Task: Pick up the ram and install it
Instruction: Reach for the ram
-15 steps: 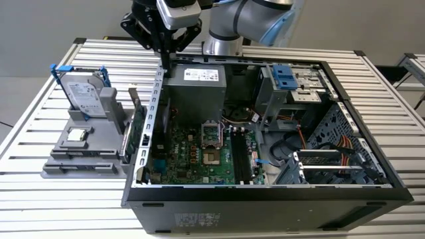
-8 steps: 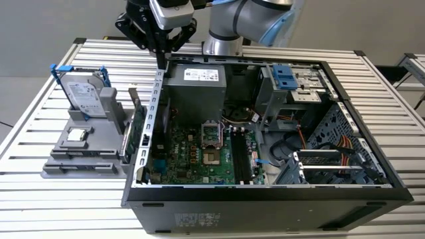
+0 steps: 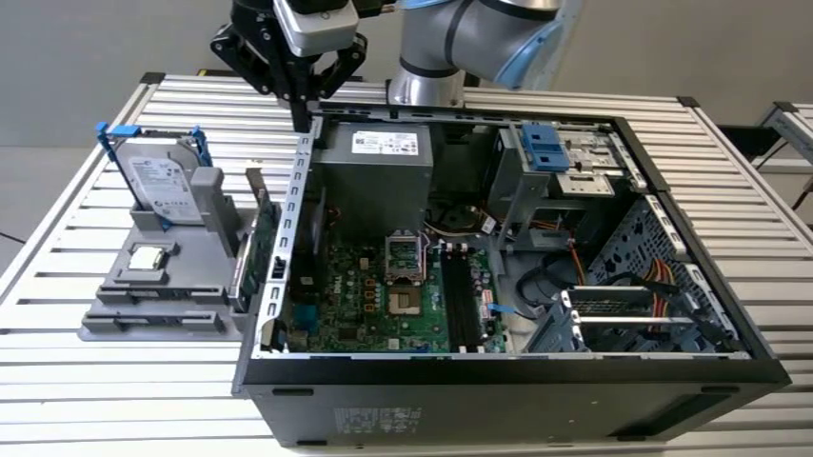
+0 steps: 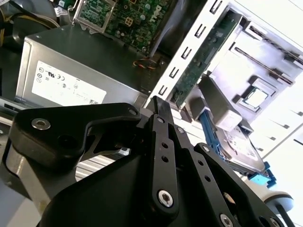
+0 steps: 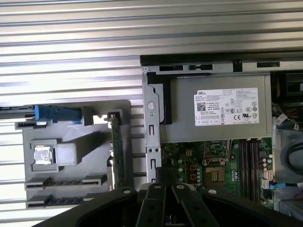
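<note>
Ram slots (image 3: 458,295) lie bare inside the case (image 3: 508,400). The gripper (image 3: 301,122) hangs above the case's corner by the power supply (image 3: 375,171), its fingers pressed together and holding nothing.

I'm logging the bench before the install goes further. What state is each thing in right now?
Computer case: lying on its side, panel off, inside exposed.
Hard drive: upright in the gray holder.
Green circuit card: on edge in the holder, beside the case wall.
Processor chip: flat in the holder.
Gripper: shut, above the case's rim.
</note>
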Controlling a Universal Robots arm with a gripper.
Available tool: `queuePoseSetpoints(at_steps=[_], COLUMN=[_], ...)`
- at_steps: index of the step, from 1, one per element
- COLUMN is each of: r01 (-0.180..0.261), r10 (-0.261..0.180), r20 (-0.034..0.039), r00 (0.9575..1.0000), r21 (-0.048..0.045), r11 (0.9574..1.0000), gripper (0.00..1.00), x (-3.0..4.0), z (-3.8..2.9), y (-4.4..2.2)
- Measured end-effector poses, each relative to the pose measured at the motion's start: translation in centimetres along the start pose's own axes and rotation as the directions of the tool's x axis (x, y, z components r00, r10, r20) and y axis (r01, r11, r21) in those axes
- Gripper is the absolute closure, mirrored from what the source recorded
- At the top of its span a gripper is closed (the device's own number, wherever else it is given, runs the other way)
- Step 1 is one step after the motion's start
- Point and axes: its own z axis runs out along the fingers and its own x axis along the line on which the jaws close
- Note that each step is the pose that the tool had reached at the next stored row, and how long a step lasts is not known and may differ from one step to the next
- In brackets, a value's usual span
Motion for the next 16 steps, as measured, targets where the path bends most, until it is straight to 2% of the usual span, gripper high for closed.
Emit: queuePoseSetpoints(at_steps=[9, 16], r01=[0.000, 0.000], r10=[0.000, 0.000], r20=[0.0000, -0.0001], r00=[1.0000, 1.0000], r21=[0.0000, 0.0000], r11=[1.0000, 1.0000], gripper=[1.00, 1.00], x=[0.38, 1.02], z=[-0.01, -0.02], y=[-0.02, -0.07])
